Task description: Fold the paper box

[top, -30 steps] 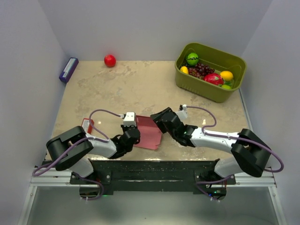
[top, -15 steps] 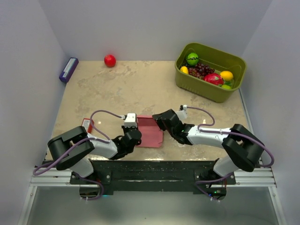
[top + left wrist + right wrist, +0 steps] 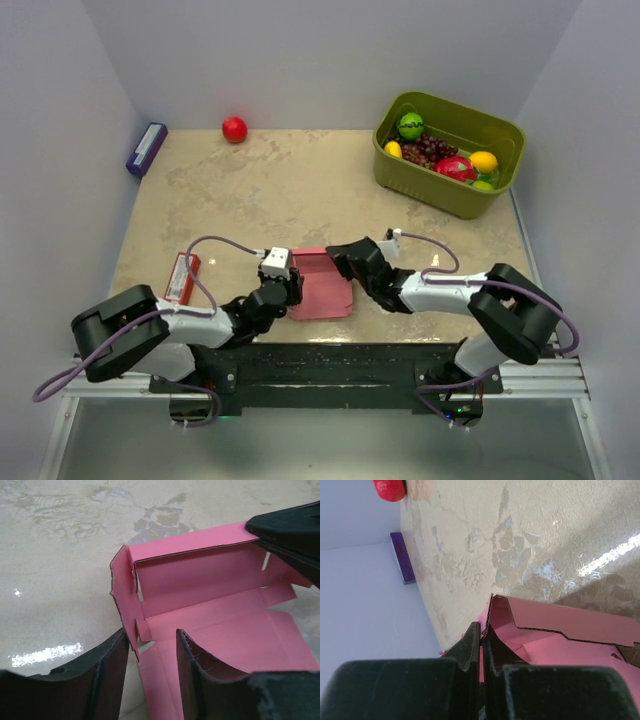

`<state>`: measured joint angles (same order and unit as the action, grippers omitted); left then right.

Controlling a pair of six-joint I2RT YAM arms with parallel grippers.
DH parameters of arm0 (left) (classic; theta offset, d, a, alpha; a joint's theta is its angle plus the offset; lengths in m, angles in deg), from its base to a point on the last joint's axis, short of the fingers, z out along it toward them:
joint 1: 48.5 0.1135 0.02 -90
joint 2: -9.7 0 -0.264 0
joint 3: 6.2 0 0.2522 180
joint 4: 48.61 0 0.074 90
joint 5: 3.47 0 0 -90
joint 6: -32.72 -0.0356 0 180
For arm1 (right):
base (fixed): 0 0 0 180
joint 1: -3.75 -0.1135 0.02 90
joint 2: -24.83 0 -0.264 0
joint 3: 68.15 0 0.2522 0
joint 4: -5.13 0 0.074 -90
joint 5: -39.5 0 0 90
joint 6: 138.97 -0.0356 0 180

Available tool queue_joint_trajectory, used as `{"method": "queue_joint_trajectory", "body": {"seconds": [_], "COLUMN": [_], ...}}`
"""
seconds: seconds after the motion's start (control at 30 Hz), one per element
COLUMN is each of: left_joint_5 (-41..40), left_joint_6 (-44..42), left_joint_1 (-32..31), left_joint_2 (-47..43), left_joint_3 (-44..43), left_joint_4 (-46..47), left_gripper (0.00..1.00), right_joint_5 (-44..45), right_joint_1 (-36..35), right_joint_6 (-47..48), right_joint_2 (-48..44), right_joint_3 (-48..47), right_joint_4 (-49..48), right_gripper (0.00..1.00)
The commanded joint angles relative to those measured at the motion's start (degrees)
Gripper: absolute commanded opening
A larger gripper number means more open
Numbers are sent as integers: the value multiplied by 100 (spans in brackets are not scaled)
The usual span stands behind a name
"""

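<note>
Surface: beige marble-patterned table [image 3: 300,190], closed in by plain pale walls on three sides.
Paper box: pink thin-cardboard paper box [image 3: 322,290], partly folded. It lies at the lower centre of the overhead frame, between the two grippers and near the table's front edge.
Box shape: in the left wrist view the paper box [image 3: 210,580] has its far wall and left wall standing up. Its floor lies flat on the table, with a small notched tab at the near-left corner.
Left gripper: left gripper [image 3: 291,296] sits at the box's left edge. In its own camera the left gripper [image 3: 151,634] has its fingers well apart, with the corner tab in the gap.
Right gripper: right gripper [image 3: 341,263] sits at the box's upper right corner. In its own camera the right gripper [image 3: 481,629] is closed to a sliver, pinching a strip of pink card.
Upper right: olive-green plastic basket [image 3: 440,197] holding mixed fruit [image 3: 455,167].
Upper left: round red ball [image 3: 234,129], and a purple rectangular block [image 3: 146,149] against the left wall.
Left middle: red flat packet [image 3: 182,275] with a white label, well apart from the box.
</note>
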<state>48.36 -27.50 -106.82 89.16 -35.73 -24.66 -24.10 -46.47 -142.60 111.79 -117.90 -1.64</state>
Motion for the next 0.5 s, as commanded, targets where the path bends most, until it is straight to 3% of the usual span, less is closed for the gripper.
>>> {"method": "queue_joint_trajectory", "body": {"seconds": [0.0, 0.23, 0.47], "left_joint_5": [896, 2128, 3404], "left_joint_6": [-376, -526, -70], "left_joint_1": [-30, 49, 1295], "left_joint_2": [-649, -1933, -3357], "left_joint_3": [293, 751, 935], "left_joint_4": [578, 132, -800], "left_gripper": [56, 72, 72], "right_joint_5": [244, 375, 402], "right_joint_1": [-23, -23, -23], "right_joint_6": [90, 388, 687], "right_joint_2": [-21, -328, -452], "right_joint_3": [338, 698, 1049], "right_joint_4": [-82, -627, -1224], "right_gripper": [0, 0, 0]}}
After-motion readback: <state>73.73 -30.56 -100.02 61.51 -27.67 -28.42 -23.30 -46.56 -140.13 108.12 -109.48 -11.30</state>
